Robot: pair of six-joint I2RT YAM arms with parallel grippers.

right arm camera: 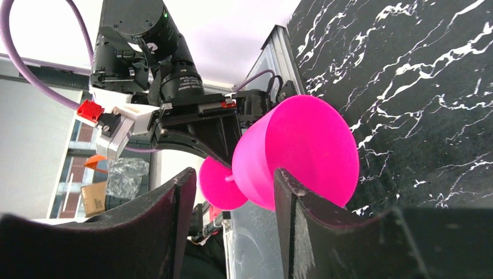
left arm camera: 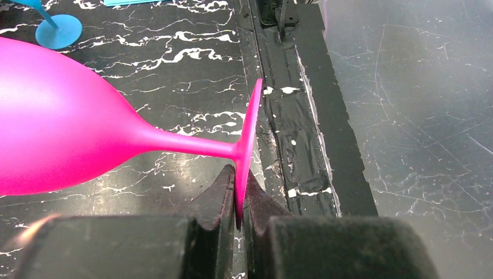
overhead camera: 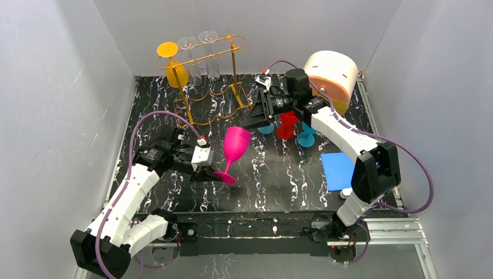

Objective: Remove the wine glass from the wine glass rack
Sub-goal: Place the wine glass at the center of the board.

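The gold wire wine glass rack (overhead camera: 210, 67) stands at the back left, with a yellow glass (overhead camera: 174, 68) and two clear glasses (overhead camera: 197, 49) hanging from it. A pink wine glass (overhead camera: 235, 146) is off the rack and tilted above the table's middle. My left gripper (overhead camera: 216, 172) is shut on the rim of its foot. In the left wrist view the foot (left arm camera: 250, 133) stands edge-on in the left gripper (left arm camera: 239, 174). My right gripper (overhead camera: 249, 119) is open just behind the bowl's mouth. In the right wrist view the right gripper (right arm camera: 234, 174) faces the bowl (right arm camera: 302, 145), holding nothing.
A cream and orange round container (overhead camera: 331, 72) sits at the back right. A red glass (overhead camera: 286, 123) and two blue glasses (overhead camera: 306, 136) stand under the right arm. A blue square pad (overhead camera: 337, 170) lies at the right, and grey walls close in the table.
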